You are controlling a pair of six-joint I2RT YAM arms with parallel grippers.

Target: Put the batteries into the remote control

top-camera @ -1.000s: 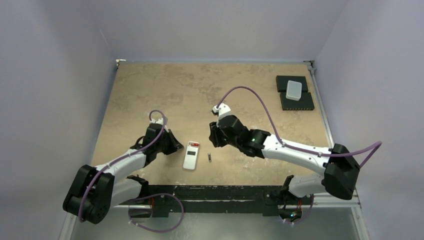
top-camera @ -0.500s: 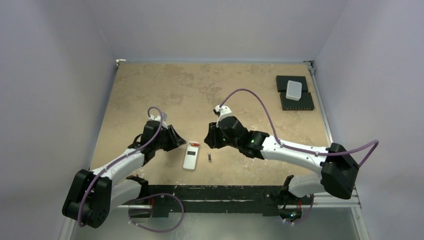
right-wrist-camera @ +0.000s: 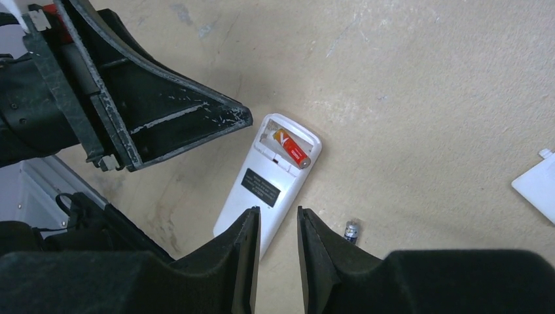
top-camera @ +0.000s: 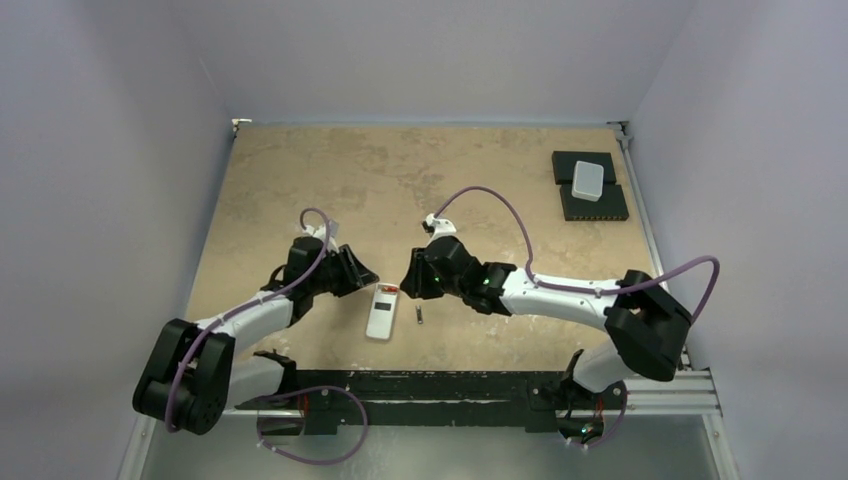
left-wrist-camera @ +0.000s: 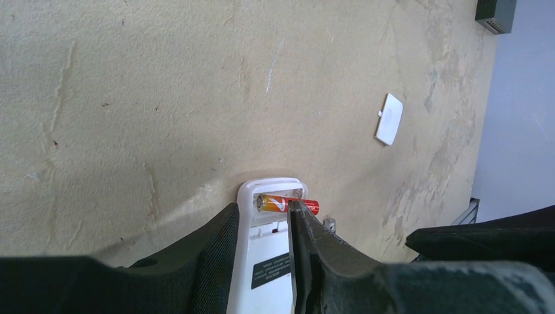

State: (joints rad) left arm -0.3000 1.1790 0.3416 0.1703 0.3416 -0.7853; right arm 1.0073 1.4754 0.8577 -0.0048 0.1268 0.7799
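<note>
The white remote control (top-camera: 381,312) lies back up on the table near the front edge, its battery bay open at the far end. One orange-red battery (left-wrist-camera: 288,204) lies crosswise in the bay, one end poking over the rim; it also shows in the right wrist view (right-wrist-camera: 291,149). A second battery (top-camera: 419,317) lies on the table just right of the remote (right-wrist-camera: 268,183). My left gripper (top-camera: 368,277) hovers at the remote's far left corner, its fingers (left-wrist-camera: 263,212) slightly apart and empty. My right gripper (top-camera: 405,285) is narrowly open and empty over the remote's right side (right-wrist-camera: 278,216).
The remote's loose white battery cover (left-wrist-camera: 390,119) lies on the table beyond the remote, also at the right edge of the right wrist view (right-wrist-camera: 537,183). A plain white box on black pads (top-camera: 588,180) stands at the far right.
Both grippers have closed in on the remote's far end: the left moved only slightly, the right moved left. The remote and loose battery have not moved.
</note>
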